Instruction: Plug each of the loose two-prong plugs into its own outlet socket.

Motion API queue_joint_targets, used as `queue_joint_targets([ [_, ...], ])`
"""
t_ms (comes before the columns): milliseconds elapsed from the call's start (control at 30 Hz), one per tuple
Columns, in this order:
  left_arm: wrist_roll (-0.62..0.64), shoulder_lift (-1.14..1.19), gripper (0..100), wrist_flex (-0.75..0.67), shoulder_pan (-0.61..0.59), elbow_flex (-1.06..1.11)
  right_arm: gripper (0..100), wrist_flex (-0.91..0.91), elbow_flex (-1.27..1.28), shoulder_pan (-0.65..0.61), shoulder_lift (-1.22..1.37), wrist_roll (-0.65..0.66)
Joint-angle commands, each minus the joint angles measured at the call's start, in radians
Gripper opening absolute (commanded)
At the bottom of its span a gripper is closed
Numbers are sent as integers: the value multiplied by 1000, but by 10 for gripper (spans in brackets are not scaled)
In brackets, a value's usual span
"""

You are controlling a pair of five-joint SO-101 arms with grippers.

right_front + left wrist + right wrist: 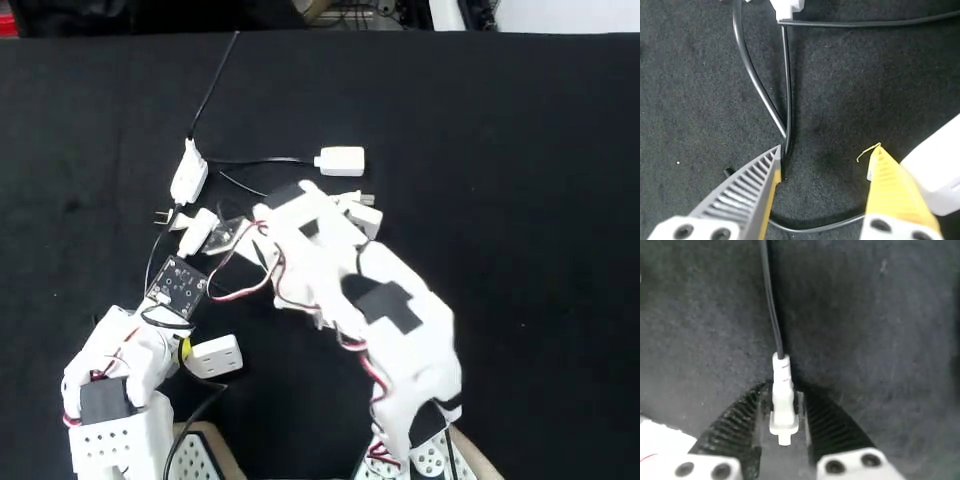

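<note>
Across the black desk [520,150], the right claw [783,390] is clamping a white plug [781,407] lengthwise, cable [771,305] trailing away, while the left claw [827,147] is hanging open beside a socket block [213,355].

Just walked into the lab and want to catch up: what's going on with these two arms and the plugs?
The right gripper is shut on a white plug, held over the black table and not in any socket. The left gripper is open above a black cable, with a white outlet block beside one finger.
</note>
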Motion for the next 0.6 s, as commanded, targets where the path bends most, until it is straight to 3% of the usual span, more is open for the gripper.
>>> queue_joint_targets([
  [0, -11, 2, 278, 8, -8, -5, 13, 74, -76, -11, 93, 5],
  [167, -11, 2, 278, 8, -8, -5, 17, 146, -110, -11, 110, 37],
  [333, -11, 2, 278, 8, -10, -5, 101, 150, -107, -11, 110, 80],
  [567, -11, 2, 278, 8, -10, -5, 47, 150, -113, -11, 111, 86],
])
